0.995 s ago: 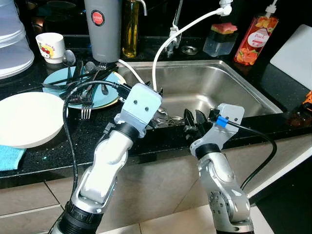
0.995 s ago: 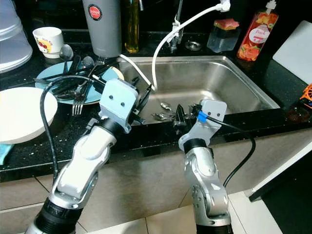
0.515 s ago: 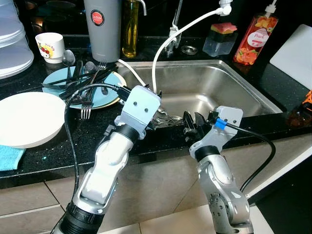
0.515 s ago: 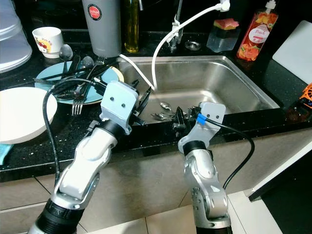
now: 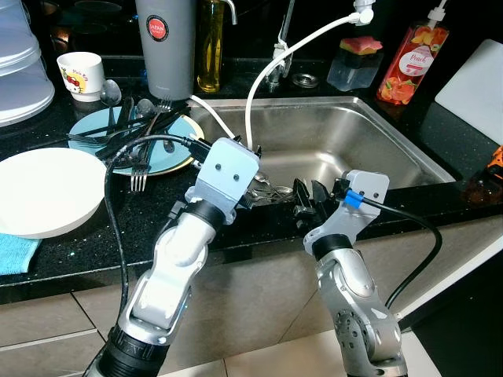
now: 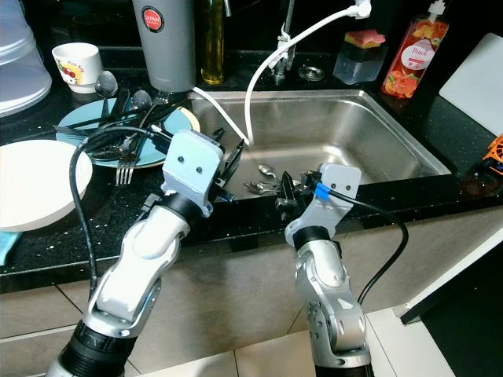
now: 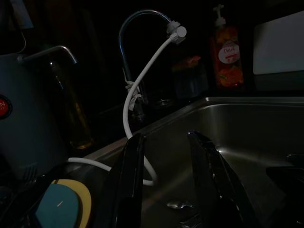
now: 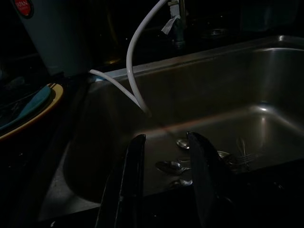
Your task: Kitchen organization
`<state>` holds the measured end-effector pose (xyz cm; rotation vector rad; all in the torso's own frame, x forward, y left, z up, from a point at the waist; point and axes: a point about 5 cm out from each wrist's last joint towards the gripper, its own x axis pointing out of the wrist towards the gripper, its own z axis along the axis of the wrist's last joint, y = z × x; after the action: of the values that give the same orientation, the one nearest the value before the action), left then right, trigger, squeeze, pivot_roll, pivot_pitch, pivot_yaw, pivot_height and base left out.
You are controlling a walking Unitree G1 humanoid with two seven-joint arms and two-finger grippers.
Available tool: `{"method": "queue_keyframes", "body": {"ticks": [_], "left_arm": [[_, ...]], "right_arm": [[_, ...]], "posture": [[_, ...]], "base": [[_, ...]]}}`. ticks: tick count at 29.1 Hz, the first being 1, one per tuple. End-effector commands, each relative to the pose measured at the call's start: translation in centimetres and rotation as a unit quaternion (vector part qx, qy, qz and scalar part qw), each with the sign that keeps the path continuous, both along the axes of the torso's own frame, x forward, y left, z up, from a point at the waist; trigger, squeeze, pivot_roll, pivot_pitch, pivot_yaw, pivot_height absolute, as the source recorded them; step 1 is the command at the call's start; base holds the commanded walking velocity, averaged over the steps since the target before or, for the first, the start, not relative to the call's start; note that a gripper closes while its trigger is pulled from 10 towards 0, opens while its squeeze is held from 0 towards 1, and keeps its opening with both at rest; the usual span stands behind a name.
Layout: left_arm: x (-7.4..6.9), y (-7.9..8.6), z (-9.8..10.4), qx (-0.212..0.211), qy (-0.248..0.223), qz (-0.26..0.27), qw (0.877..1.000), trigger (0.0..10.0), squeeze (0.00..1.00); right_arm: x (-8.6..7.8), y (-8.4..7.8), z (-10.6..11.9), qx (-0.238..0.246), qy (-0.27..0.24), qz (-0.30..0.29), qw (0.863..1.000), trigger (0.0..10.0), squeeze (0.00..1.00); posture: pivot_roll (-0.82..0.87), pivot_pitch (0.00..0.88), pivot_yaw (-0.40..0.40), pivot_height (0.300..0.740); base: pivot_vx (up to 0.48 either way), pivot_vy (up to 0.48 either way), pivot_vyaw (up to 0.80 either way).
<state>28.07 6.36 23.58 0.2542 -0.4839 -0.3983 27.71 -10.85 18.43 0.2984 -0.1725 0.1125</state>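
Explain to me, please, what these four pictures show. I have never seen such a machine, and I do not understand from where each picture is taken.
This is a humanoid robot standing at a kitchen sink. The two bright pictures come from cameras in its head, looking down at its own silver arms. The two dark pictures come from a camera on each wrist, looking along that arm's two black fingers.

The left tool and the right tool both hover at the sink's front edge, open, holding nothing.

Spoons lie in the sink, and a white hose hangs from the tap. On the black counter to the robot's left are a blue plate loaded with forks and spoons, a white plate and a cup. A soap bottle stands behind the sink.
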Motion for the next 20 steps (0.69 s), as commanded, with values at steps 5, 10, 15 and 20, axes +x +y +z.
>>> {"method": "queue_keyframes", "body": {"ticks": [5,10,15,20], "left_arm": [[-0.01,-0.41,-0.36,-0.002,0.007,-0.009,1.000,10.0,0.00],[0.11,-0.47,-0.04,-0.001,0.002,-0.009,1.000,10.0,0.00],[0.00,-0.44,-0.12,-0.003,0.003,-0.007,1.000,10.0,0.00],[0.13,-0.41,-0.08,-0.002,0.002,-0.007,1.000,10.0,0.00]], "right_arm": [[-0.06,0.36,0.04,0.024,0.003,-0.007,1.000,10.0,0.00],[-0.12,0.48,-0.11,0.026,0.006,-0.005,1.000,10.0,0.00],[0.02,0.49,0.03,0.026,0.005,-0.004,1.000,10.0,0.00],[0.10,0.55,0.09,0.027,0.004,-0.003,1.000,10.0,0.00]], "posture": [[0.19,0.045,-0.082,0.740],[0.20,0.048,-0.087,0.740],[0.20,0.052,-0.091,0.740],[0.20,0.052,-0.091,0.740]], "base": [[0.000,0.000,0.00],[0.000,0.000,0.00],[0.000,0.000,0.00],[0.000,0.000,0.00]]}}
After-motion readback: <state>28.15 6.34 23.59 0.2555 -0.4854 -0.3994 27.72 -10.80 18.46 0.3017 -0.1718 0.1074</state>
